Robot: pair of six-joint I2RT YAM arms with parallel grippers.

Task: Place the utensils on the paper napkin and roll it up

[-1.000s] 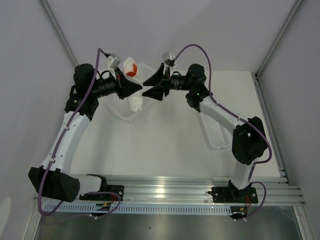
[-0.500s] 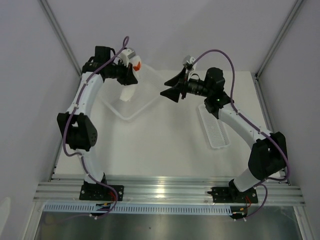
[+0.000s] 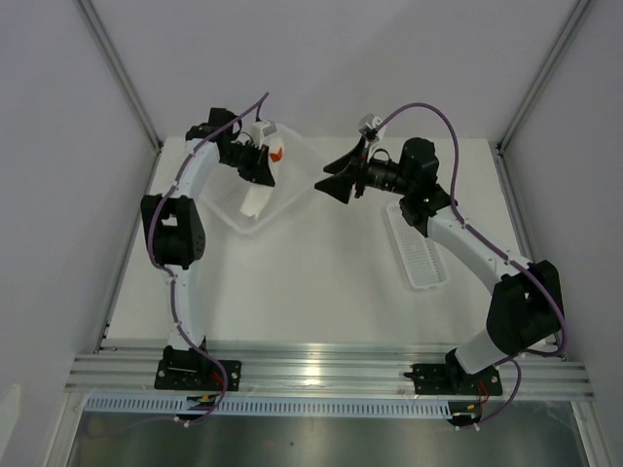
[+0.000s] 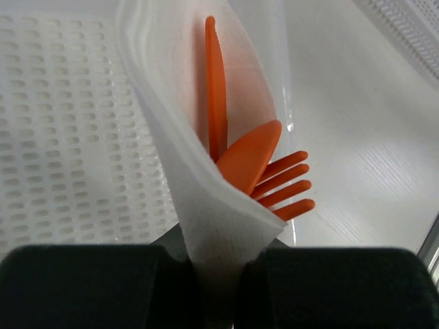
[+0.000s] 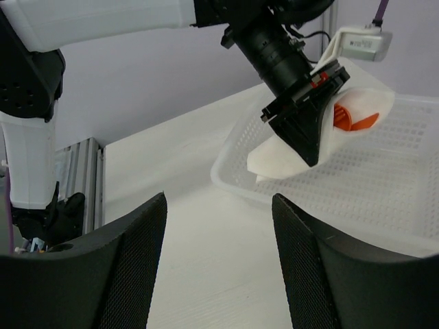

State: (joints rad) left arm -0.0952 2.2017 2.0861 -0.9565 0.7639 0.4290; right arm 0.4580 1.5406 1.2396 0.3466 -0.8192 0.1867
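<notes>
My left gripper [image 3: 259, 163] is shut on the rolled white paper napkin [image 3: 254, 199] and holds it over the white mesh basket [image 3: 292, 199]. Orange-red utensils [image 3: 277, 154] stick out of the roll's open end. The left wrist view shows the napkin [image 4: 206, 212] pinched between the jaws, with a knife [image 4: 215, 89], a spoon head [image 4: 248, 156] and fork tines [image 4: 287, 185] inside. My right gripper [image 3: 331, 181] is open and empty, to the right of the basket. In the right wrist view the right gripper [image 5: 219, 202] faces the napkin roll [image 5: 285, 156].
A narrow white plastic tray [image 3: 418, 245] lies on the table under the right arm. The basket's near rim [image 5: 236, 181] lies ahead of the right fingers. Aluminium rails run along the near edge and side walls close in the table.
The left gripper has lowered the napkin roll over the basket. The right gripper has drawn back to the right.
</notes>
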